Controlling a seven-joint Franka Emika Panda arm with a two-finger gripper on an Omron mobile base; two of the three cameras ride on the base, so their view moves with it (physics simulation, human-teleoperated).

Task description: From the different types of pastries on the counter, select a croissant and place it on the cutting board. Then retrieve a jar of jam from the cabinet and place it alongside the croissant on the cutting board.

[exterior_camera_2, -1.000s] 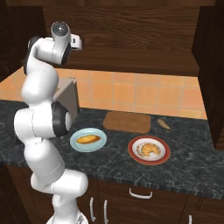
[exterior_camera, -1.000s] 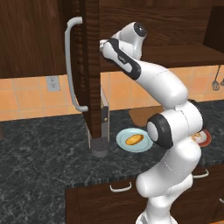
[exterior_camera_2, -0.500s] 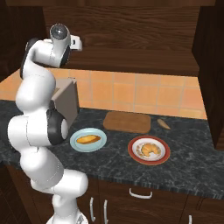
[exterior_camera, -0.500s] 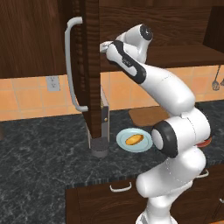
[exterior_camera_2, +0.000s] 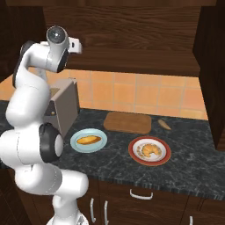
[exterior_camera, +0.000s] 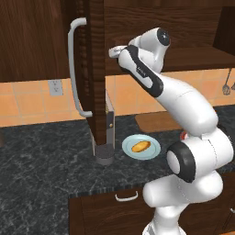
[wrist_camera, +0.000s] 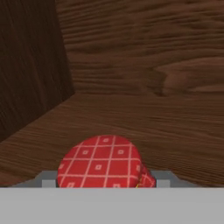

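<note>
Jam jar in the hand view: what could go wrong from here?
1. The red checked-top jam jar sits low at the frame edge; whether the gripper is shut on it can't be told, so it may slip or tip.
2. The open dark brown cabinet door hangs beside the arm; pulling out could clip it.
3. The curved golden croissant is still on the red-rimmed plate, not the wooden cutting board.

Red white-checked jar of jam [wrist_camera: 99, 162], dark brown cabinet [wrist_camera: 144, 57], light blue plate [exterior_camera_2: 88, 141], red-rimmed plate [exterior_camera_2: 150, 150]

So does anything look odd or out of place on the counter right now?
The croissant sits on the red-rimmed plate, not on the cutting board, which is bare. A small brown item lies loose by the board. Nothing looks spilled or damaged.
</note>
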